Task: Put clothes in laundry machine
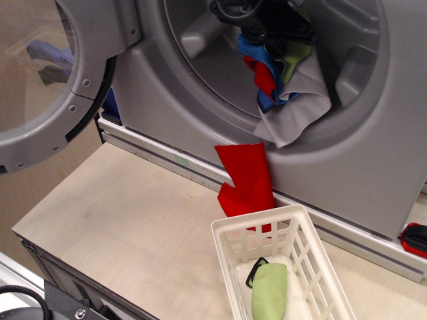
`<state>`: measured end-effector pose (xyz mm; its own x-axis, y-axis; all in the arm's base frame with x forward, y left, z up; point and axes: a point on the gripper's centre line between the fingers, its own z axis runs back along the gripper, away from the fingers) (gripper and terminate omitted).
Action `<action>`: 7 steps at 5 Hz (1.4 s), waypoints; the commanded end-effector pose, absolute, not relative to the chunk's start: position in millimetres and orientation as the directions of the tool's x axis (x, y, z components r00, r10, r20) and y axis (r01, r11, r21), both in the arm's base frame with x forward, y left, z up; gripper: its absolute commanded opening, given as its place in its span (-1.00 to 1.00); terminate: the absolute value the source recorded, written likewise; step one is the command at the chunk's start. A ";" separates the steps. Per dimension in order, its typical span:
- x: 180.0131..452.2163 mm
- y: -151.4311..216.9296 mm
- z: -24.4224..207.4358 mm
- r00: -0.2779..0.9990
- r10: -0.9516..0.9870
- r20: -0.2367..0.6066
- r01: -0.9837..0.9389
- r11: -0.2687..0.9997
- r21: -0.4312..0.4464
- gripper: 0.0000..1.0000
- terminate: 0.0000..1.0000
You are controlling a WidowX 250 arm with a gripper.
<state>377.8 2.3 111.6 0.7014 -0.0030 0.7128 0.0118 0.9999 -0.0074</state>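
The gripper point(270, 27) is a black assembly at twelve o'clock, inside the drum opening of the laundry machine point(200, 127). Its jaws are hidden by cloth and dark housing, so I cannot tell how wide they stand. A bunch of clothes point(287, 87) hangs directly below it: blue, red, green and a large light grey piece whose lower edge drapes over the drum's rim at about two o'clock.

A separate red cloth point(245, 180) lies outside the machine, against its front panel near centre, its lower end dropping behind the far rim of the white basket point(230, 243). The basket sits at five o'clock on the pale wooden tabletop point(127, 227). Inside it lies a lime green piece point(269, 290) with a black loop at its upper end, on something white.

The round door point(50, 80) stands swung open at ten o'clock, its window showing blurred blue and dark shapes. A red and black object point(415, 240) sits at the right edge, at four o'clock. The tabletop shows faint scuffs. A beige wall appears behind the door.
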 end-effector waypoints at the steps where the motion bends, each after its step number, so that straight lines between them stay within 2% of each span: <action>1: 376.7 8.6 115.8 0.647 0.022 0.762 -0.024 1.000 -0.008 -1.00 -1.00; 2: 370.7 9.8 114.9 0.660 0.017 0.751 -0.032 0.999 0.005 1.00 -1.00; 3: 363.2 9.3 120.4 0.665 0.037 0.746 -0.041 0.999 -0.012 1.00 -1.00; 5: 339.6 0.3 150.0 0.677 0.074 0.732 -0.018 0.996 -0.085 1.00 -1.00; 6: 319.0 -7.8 165.0 0.721 0.091 0.687 -0.024 0.994 -0.107 1.00 -1.00; 7: 297.7 -16.0 172.9 0.783 0.081 0.616 -0.033 0.995 -0.089 1.00 -1.00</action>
